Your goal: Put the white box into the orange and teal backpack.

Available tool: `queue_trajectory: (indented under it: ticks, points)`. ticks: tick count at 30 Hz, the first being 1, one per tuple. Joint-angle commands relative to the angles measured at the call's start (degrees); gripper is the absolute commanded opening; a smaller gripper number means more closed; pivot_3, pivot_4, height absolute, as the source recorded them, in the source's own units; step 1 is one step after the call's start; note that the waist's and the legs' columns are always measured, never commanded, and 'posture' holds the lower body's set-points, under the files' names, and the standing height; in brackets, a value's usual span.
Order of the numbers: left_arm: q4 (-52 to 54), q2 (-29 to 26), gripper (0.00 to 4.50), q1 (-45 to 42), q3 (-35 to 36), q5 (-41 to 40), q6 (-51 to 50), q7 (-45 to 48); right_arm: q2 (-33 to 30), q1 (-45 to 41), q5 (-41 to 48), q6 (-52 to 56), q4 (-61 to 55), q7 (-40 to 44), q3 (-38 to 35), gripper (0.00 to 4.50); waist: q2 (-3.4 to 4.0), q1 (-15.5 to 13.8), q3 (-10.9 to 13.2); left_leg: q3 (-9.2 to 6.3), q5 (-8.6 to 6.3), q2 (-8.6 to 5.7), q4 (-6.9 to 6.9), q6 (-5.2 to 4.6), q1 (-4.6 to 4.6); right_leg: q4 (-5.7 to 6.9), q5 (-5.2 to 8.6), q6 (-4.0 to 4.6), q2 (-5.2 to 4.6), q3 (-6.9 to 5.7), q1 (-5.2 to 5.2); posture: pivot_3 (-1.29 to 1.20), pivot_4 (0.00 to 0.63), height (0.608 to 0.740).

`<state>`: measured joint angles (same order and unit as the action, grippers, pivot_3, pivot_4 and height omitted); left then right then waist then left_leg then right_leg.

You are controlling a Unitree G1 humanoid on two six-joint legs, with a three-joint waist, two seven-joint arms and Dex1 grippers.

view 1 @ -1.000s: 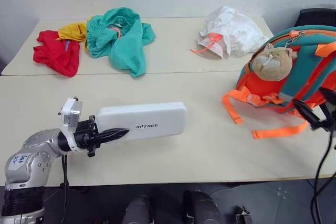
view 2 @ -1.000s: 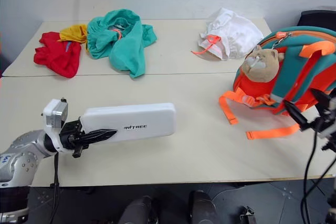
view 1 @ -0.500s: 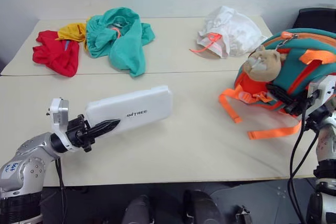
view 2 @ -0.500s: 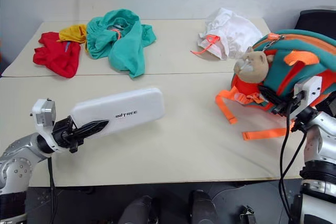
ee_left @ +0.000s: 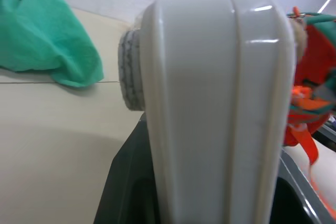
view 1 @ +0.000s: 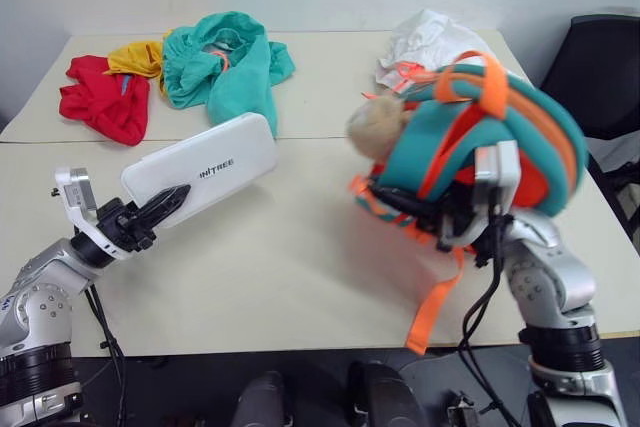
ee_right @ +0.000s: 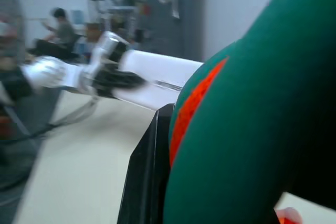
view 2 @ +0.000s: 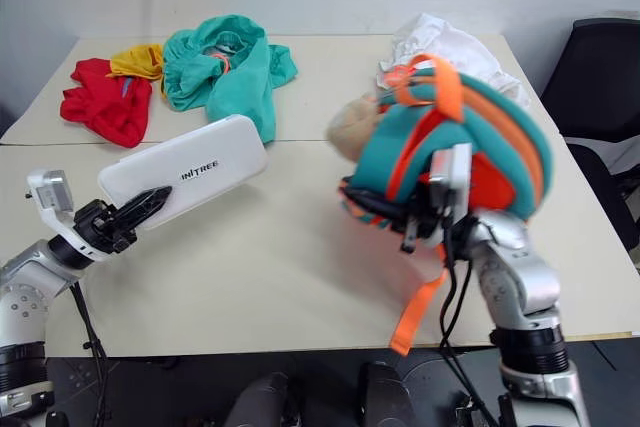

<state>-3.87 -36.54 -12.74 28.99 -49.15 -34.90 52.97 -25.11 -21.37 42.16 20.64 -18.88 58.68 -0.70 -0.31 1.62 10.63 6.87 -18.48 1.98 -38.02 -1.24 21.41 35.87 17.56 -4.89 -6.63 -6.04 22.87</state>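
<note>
Having been clamped by the right fingers (view 1: 455,222), the backpack (view 1: 480,152) is swung off the tabletop's (view 1: 290,257) right edge toward the box (view 1: 200,169), pinched by the left fingers (view 1: 160,204); insertion seems near.

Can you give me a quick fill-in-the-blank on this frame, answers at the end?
1. The left pincer holds the white box by one ____.
2. The right pincer is shut on the orange and teal ____.
3. The red, yellow and teal clothes lie on the ____ half of the table.

Missing words: end; backpack; far
</note>
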Motion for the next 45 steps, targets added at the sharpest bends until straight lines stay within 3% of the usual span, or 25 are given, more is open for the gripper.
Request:
queue_trajectory:
  ticks: [1,8,13,17,28,36,38,45]
  points:
    - [0.8,-1.1,1.3,-0.5,2.6,-0.8,1.3,-0.4,0.5,-0.3,5.1,3.5,-7.9,-0.6,2.2,0.02,-0.01,0.0,0.0,0.0,0.0,-0.01,-0.01,-0.01,0.01,0.01,0.0,0.0,-0.01,0.01,0.02,0.0,0.15,0.74]
    - [6.2,-2.3,1.3,3.7,5.6,-3.2,1.2,2.1,-6.7,3.2,6.8,7.8,-8.2,3.7,1.0,0.02,-0.11,-0.1,0.0,-0.01,-0.06,-0.02,-0.01,-0.07,0.02,-0.03,0.0,0.0,-0.03,-0.01,0.01,0.0,0.15,0.74]
    - [15.4,-4.5,1.3,7.2,11.7,-12.0,-4.0,0.9,-7.8,3.7,4.2,6.0,-4.9,3.4,-0.2,0.02,-0.29,0.0,0.0,-0.03,-0.09,0.01,-0.01,-0.06,0.03,-0.06,0.0,0.0,-0.05,0.01,0.01,0.0,0.15,0.74]
    - [21.9,-4.3,1.3,7.4,12.0,-16.8,-5.6,-2.7,-9.7,4.3,4.7,7.5,-3.2,5.2,-1.1,0.02,-0.29,-0.3,0.0,-0.06,-0.1,-0.01,-0.01,-0.04,0.02,-0.24,0.0,0.0,-0.09,0.02,0.01,0.0,0.15,0.74]
    - [21.0,-4.3,1.3,3.5,-2.7,-6.3,1.6,4.7,-11.4,3.0,3.1,6.4,0.5,7.3,-2.0,0.02,-0.29,-0.3,0.0,-0.05,-0.1,-0.1,-0.02,-0.07,0.0,-0.24,0.0,0.0,-0.05,-0.02,-0.04,0.0,0.15,0.74]
    - [17.4,-9.5,1.3,0.9,-10.9,2.6,7.8,15.6,-12.7,3.3,2.5,6.6,1.4,7.9,-3.0,0.02,-0.29,-0.4,0.0,-0.03,-0.11,-0.1,-0.03,-0.09,0.02,-0.23,0.0,0.0,-0.04,-0.03,-0.04,0.0,0.15,0.74]
    - [13.7,-11.0,1.3,-2.9,-17.2,9.2,9.0,15.3,-13.0,3.2,2.4,6.5,1.9,8.0,-3.2,0.02,-0.29,-0.8,0.0,-0.03,-0.1,-0.1,-0.04,-0.09,0.02,-0.24,0.0,0.0,-0.04,-0.04,-0.04,0.0,0.15,0.74]
    - [6.1,-1.6,1.3,-25.2,-33.5,18.8,9.8,14.6,-14.2,3.3,2.3,7.5,1.3,10.1,-2.3,0.02,-0.34,-2.8,0.0,0.03,-0.1,-0.2,-0.16,-0.21,0.06,-0.11,-0.08,-0.14,0.05,-0.03,-0.09,0.0,0.15,0.74]
